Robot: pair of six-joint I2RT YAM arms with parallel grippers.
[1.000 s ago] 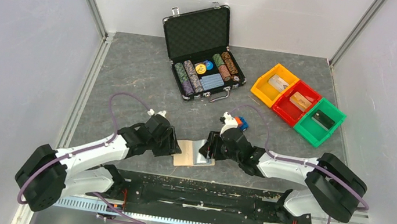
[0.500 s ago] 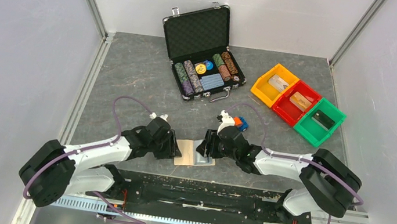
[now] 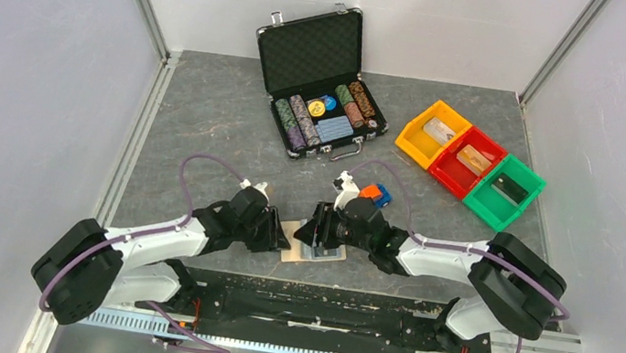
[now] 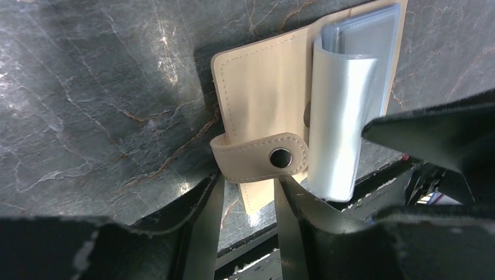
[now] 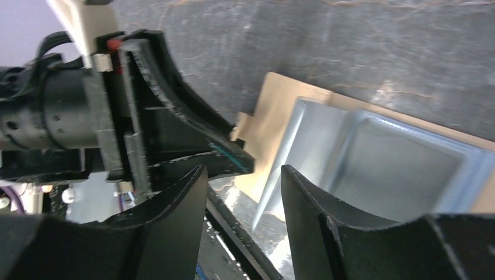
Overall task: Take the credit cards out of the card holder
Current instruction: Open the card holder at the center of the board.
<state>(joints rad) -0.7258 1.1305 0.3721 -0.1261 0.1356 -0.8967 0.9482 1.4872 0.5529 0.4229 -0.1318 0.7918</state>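
Grey stone-look table (image 3: 206, 125), one. Black chip case (image 3: 317, 85), one, lid open, far side. Coloured bins (image 3: 480, 209), three in a row, far right. Card holder (image 4: 257, 93), one: tan stitched leather, lying open and flat at the table's near edge between both grippers, long axis left to right, snap tab (image 4: 257, 157) toward the left arm, clear sleeves (image 4: 338, 122) curling up. Credit cards (image 5: 397, 169): pale grey-blue faces inside the sleeves, number not countable. Left gripper (image 4: 248, 184): jaws apart, tab at their tips. Right gripper (image 5: 242, 172): jaws apart over the sleeves.
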